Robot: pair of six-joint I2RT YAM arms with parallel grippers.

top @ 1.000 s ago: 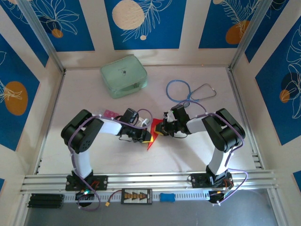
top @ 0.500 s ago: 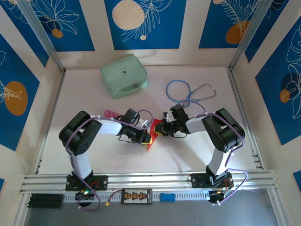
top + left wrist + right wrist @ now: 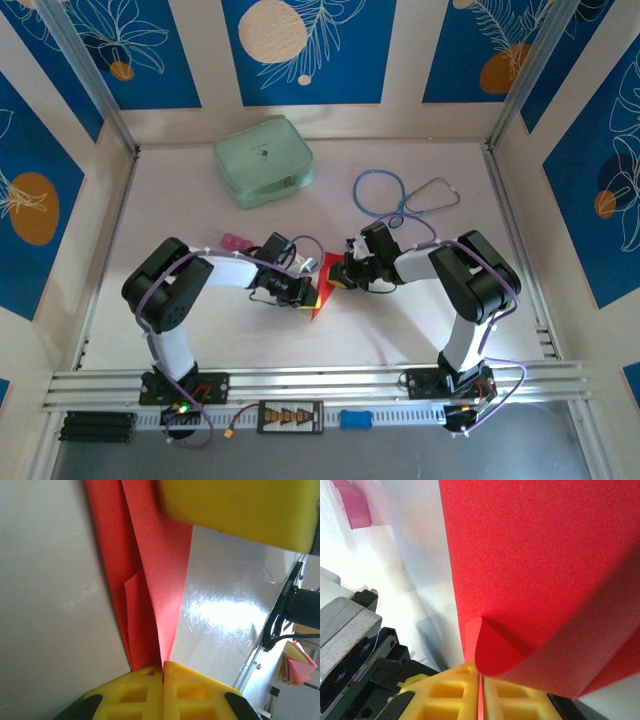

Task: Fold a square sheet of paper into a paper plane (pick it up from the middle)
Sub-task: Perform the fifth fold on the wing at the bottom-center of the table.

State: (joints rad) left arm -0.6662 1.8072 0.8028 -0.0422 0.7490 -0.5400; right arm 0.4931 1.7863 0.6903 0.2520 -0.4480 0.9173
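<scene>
so my left claw (image 3: 163,666) and right claw (image 3: 480,679) are both pinched tight on the creased red paper (image 3: 159,560), nose to nose

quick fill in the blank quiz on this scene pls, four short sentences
The folded sheet of paper is ____ in colour. The left gripper and the right gripper are both ____ on it. The case far from the arms is pale ____. The small block left of the grippers in the top view is ____.
Missing words: red; shut; green; pink.
</scene>
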